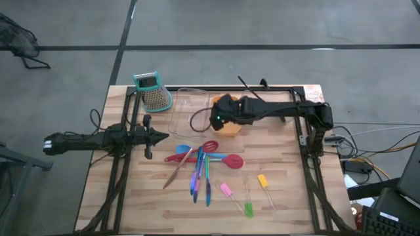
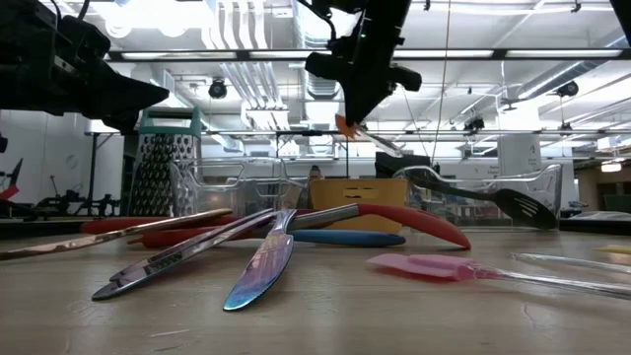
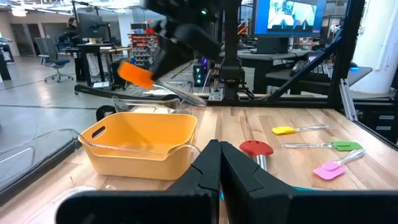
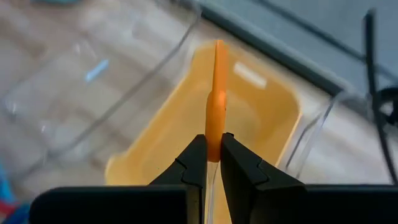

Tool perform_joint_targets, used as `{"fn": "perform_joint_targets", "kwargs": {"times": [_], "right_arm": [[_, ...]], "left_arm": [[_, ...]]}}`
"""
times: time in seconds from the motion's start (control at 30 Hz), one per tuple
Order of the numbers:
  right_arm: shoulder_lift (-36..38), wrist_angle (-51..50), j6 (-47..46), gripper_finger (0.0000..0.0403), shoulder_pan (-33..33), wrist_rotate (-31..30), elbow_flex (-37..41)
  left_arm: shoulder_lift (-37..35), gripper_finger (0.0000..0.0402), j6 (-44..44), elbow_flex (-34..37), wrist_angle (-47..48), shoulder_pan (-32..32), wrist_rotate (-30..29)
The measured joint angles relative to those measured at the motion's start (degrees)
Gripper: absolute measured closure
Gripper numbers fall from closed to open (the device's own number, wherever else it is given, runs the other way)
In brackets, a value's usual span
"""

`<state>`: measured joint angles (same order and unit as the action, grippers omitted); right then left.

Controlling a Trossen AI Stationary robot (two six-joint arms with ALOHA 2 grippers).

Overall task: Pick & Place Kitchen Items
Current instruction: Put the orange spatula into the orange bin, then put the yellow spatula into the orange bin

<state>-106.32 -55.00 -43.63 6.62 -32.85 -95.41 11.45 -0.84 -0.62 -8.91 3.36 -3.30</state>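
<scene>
Knives and the red spatula lay nearest the low camera, well below and off to the side of the right gripper, not in play yet. Right gripper was clamped on the orange spatula, pinching it edge-on by the blade, hanging directly over the orange tray. Risk: thin edge grip, clear handle trailing loose, so the piece could have pivoted or slid out early. On release the long handle might have caught the tray rim or tipped over into the clear tray just beside it. Left gripper sat with fingers together, holding nothing, parked well clear, pointing toward the tray.
</scene>
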Motion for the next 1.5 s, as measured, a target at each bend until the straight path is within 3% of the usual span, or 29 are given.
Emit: {"fn": "perform_joint_targets", "kwargs": {"times": [0.23, 0.73, 1.5], "right_arm": [[0.0, 9.37, 3.86, 0.0374, 3.27, -1.18, 2.14], [-0.68, 19.73, 4.73, 0.0374, 5.91, -1.22, 12.43], [-0.7, 21.53, 4.24, 0.0334, 6.04, -0.13, 17.21]], "left_arm": [[0.01, 0.0396, 0.0, -0.01, 0.01, 0.0, 0.0], [-0.01, 0.0396, 0.0, -0.01, 0.0, 0.0, 0.0], [-0.01, 0.0396, 0.0, 0.0, 0.0, 0.0, -0.01]]}}
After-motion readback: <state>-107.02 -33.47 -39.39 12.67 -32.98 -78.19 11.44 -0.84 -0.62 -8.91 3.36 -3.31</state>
